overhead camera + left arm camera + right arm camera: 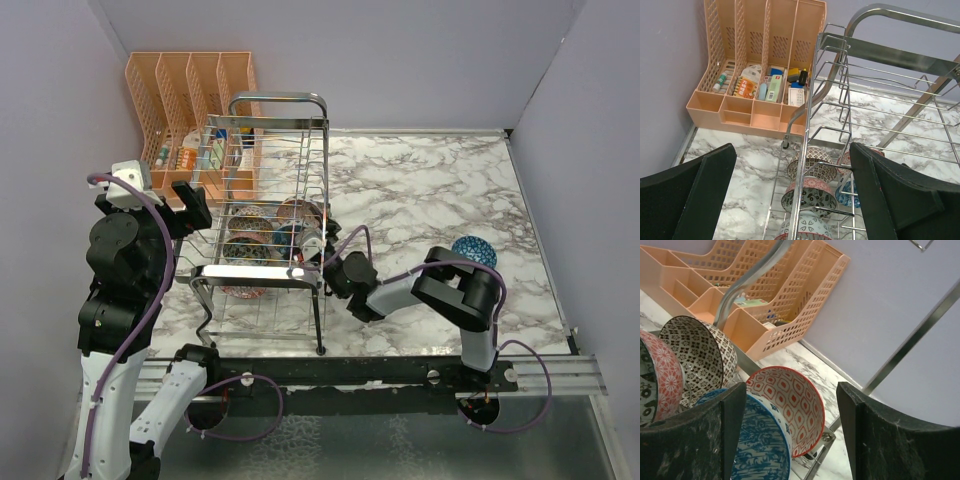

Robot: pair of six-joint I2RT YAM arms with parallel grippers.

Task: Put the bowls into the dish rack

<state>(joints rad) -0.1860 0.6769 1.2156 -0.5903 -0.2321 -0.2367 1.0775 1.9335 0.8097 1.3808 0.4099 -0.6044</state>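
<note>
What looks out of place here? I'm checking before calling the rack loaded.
One blue bowl sits alone on the marble table, well right of the dish rack, apparently right side up. The other bowls stand on edge inside the rack.

Marble table (430, 180) bears dish rack (255, 272), organizer (190, 90), blue bowl (473, 250)

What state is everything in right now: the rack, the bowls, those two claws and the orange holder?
dish rack: upright, partly loaded.
red-patterned bowl: on edge in the rack.
black-and-white bowl: on edge in the rack.
loose blue bowl: on the table, not yet loaded.
left gripper: open, empty, beside the rack.
right gripper: open at the racked bowls, gripping none.
orange organizer: upright, small items inside.
</note>
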